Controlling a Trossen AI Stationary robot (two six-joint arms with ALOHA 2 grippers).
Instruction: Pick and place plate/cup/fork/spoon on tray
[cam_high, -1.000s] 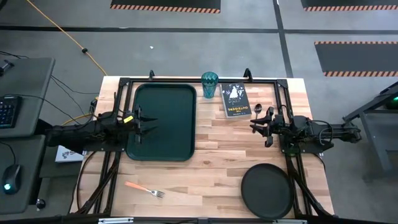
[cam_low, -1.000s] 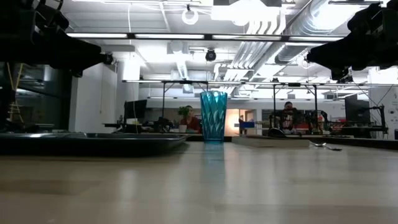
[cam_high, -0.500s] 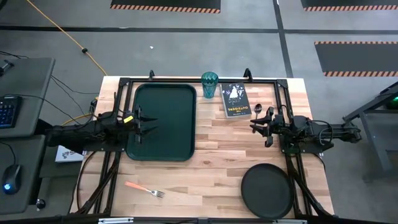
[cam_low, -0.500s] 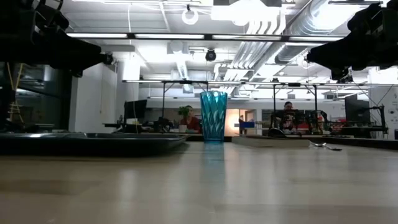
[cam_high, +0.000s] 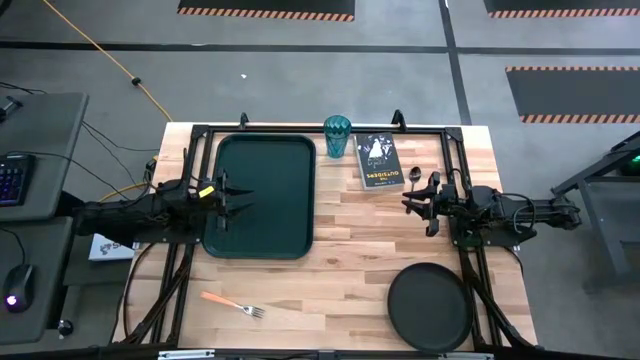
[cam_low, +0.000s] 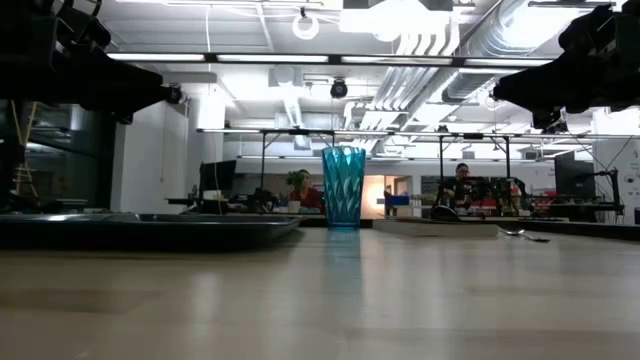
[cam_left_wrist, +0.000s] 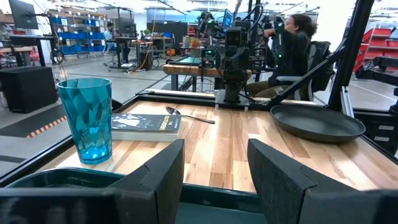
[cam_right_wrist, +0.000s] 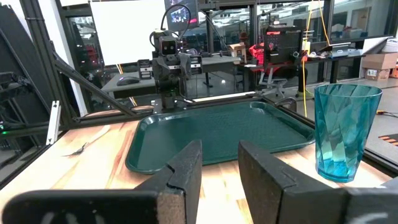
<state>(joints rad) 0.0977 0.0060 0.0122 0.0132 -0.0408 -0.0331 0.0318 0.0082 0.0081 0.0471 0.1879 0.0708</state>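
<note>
The dark green tray (cam_high: 260, 195) lies at the table's far left. The teal cup (cam_high: 337, 136) stands upright at the far edge, next to a small black book (cam_high: 379, 162). The dark spoon (cam_high: 414, 177) lies right of the book. The black plate (cam_high: 430, 305) lies at the near right. The orange-handled fork (cam_high: 230, 302) lies near the front edge, left. My left gripper (cam_high: 240, 201) hovers open over the tray's left part. My right gripper (cam_high: 412, 200) hovers open near the spoon, above the wood. Both are empty.
A black frame (cam_high: 320, 130) runs around the table's far and side edges. Bare wood (cam_high: 350, 230) lies between tray and plate. A person (cam_left_wrist: 292, 43) sits beyond the table's right side, in the left wrist view.
</note>
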